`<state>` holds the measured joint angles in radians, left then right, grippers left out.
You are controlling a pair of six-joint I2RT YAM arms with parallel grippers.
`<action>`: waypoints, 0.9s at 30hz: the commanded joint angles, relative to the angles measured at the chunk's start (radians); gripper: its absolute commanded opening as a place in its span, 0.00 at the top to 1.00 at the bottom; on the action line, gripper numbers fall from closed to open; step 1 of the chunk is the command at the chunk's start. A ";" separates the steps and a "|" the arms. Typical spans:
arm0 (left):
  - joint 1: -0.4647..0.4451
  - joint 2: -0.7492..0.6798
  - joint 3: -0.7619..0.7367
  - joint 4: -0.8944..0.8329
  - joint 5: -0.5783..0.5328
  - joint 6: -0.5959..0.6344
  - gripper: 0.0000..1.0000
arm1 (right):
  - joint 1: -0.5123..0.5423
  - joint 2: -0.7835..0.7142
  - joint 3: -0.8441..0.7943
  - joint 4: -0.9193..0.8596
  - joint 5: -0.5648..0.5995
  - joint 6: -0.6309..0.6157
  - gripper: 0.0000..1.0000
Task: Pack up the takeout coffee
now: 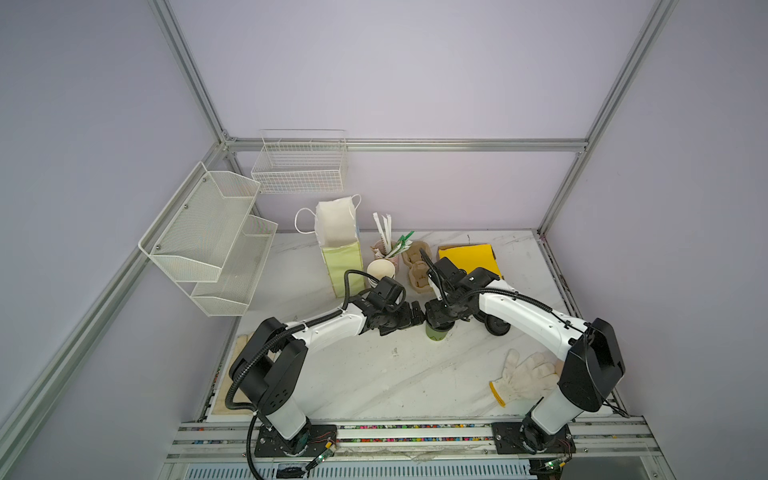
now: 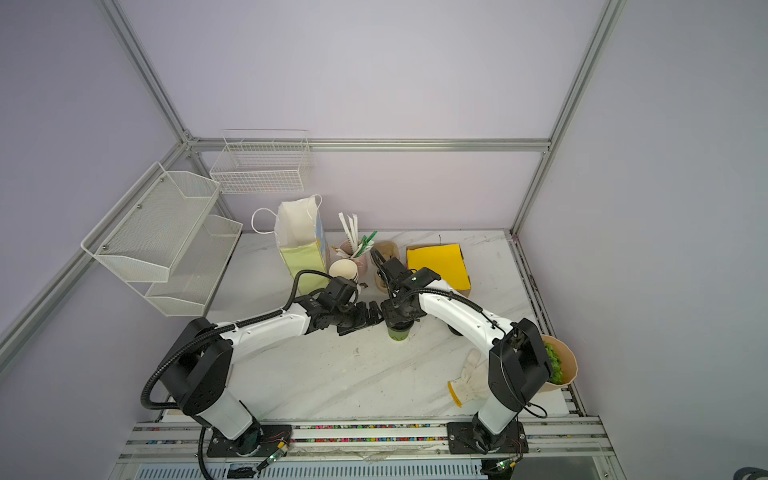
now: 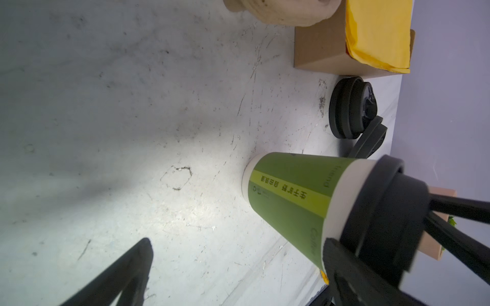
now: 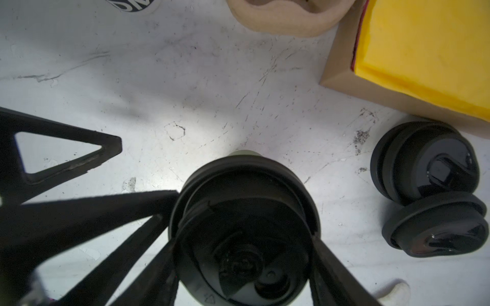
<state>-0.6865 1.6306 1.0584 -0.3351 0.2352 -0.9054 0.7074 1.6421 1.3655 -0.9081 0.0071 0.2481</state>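
Note:
The takeout coffee (image 1: 436, 333) (image 2: 399, 333) is a dark green paper cup with a pale band under a black lid (image 4: 244, 233). It stands upright mid-table. My right gripper (image 1: 438, 318) (image 2: 400, 318) (image 4: 244, 247) comes down from above and is shut on the lid, a finger on each side. My left gripper (image 1: 417, 320) (image 2: 372, 318) (image 3: 237, 241) is open just left of the cup. The left wrist view shows the cup (image 3: 291, 201) beside one left finger, near the rim band. I cannot tell if they touch.
At the back stand a pale green paper bag (image 1: 338, 249), stacked cups (image 1: 380, 270), a pinkish cup with straws (image 1: 386, 247), a pulp cup carrier (image 1: 415, 266) and a yellow envelope on a box (image 1: 469, 257). Spare black lids (image 4: 424, 185) lie right of the cup. A glove (image 1: 525, 376) lies front right.

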 commanded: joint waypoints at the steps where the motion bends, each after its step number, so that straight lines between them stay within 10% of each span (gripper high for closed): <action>1: -0.008 -0.089 0.028 0.059 0.032 0.027 0.00 | 0.012 0.046 -0.046 -0.136 -0.065 -0.010 0.37; 27: -0.007 -0.189 -0.107 0.069 0.021 0.036 0.00 | 0.037 -0.063 -0.052 -0.155 -0.150 -0.031 0.37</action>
<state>-0.6907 1.4723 1.0042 -0.3115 0.2150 -0.8791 0.7284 1.5852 1.3373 -0.9844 -0.0986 0.2260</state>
